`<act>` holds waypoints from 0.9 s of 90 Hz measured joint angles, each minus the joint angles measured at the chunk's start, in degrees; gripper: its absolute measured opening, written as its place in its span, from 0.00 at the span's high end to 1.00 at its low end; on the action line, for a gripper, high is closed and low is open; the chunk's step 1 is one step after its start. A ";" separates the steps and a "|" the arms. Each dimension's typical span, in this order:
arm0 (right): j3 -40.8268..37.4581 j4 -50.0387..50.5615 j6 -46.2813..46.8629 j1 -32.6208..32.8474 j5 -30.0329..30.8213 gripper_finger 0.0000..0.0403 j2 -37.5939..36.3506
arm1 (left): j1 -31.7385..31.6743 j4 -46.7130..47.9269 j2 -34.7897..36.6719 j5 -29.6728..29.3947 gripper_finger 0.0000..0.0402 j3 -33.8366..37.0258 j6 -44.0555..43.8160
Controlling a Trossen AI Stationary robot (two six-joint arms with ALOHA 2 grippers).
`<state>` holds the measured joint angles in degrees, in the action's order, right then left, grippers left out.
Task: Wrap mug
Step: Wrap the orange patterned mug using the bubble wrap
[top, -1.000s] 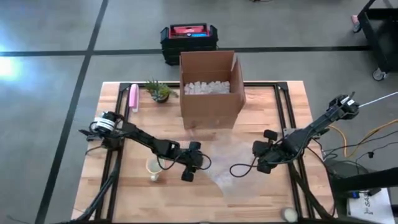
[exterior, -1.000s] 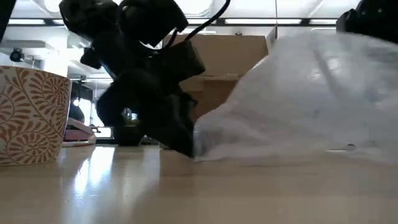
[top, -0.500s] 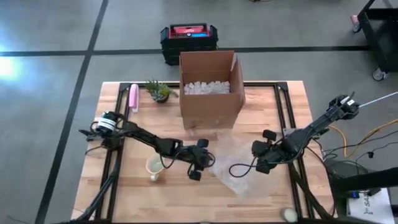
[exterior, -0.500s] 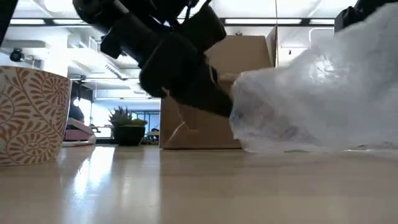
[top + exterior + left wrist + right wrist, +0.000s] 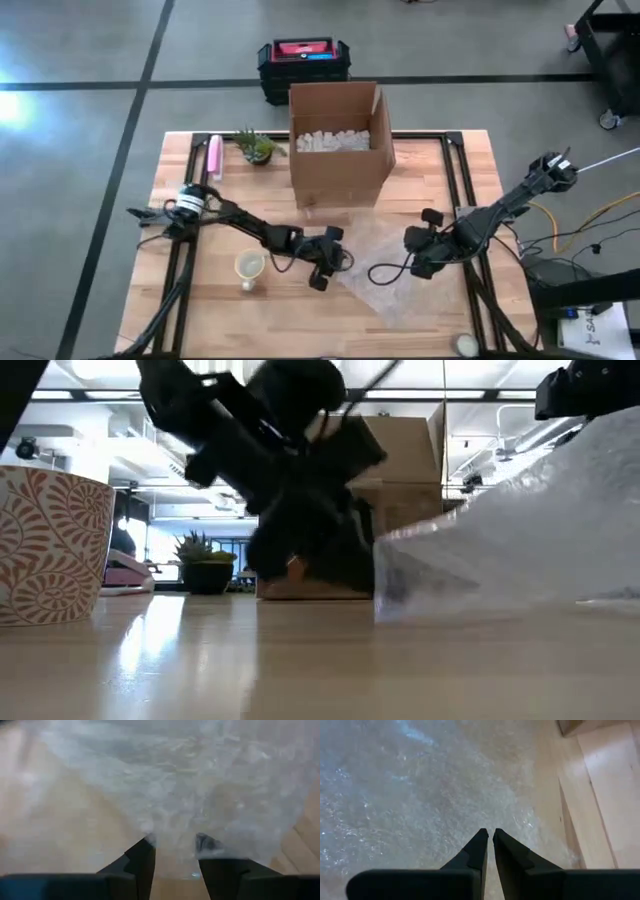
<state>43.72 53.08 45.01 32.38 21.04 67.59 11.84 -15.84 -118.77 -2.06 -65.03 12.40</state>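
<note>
A cream mug (image 5: 247, 266) with an orange leaf pattern (image 5: 50, 545) stands upright on the wooden table, near the front left. To its right lies a clear bubble-wrap sheet (image 5: 385, 272). My left gripper (image 5: 322, 275) is open at the sheet's left edge, between mug and sheet. In its wrist view the open fingers (image 5: 175, 845) stand at that edge. My right gripper (image 5: 418, 262) is shut at the sheet's right side. In the low view the sheet (image 5: 520, 530) slopes up toward it (image 5: 590, 390). My left gripper's open fingers stand at the wrap's left edge (image 5: 172, 827). One fingertip (image 5: 205, 842) looks veiled by the film, but I cannot tell whether it touches. My right gripper has its shut fingers (image 5: 482, 845) on the wrap's right part (image 5: 490, 822), coming slanting from above. That side is raised off the table and the left edge (image 5: 385, 575) rests low.
An open cardboard box (image 5: 340, 140) with white packing peanuts stands behind the wrap. A small plant (image 5: 258, 147) and a pink object (image 5: 214, 155) are at the far left. A round object (image 5: 462, 345) sits at the near right edge. A black cable (image 5: 385, 268) loops over the wrap.
My left gripper has gone toward the table's right edge along the wrap's left edge. That edge rose off the table, bunched toward the right, and now stands lower again. The mug and my right gripper have kept still.
</note>
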 joint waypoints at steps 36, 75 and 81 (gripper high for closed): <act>-0.16 0.22 -0.61 0.00 0.02 0.95 0.00 | 0.04 24.75 -2.50 1.34 0.98 -13.91 -4.28; 1.30 -0.48 -1.47 0.00 -1.95 0.95 0.00 | 0.13 51.22 2.66 23.85 1.00 -30.22 -17.85; 1.60 -2.03 -2.18 0.00 -1.96 0.95 0.00 | 0.11 52.73 3.96 24.90 1.00 -31.05 -18.11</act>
<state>45.33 51.04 42.83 32.38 19.08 67.59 11.94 36.89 -114.82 22.85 -96.09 -5.70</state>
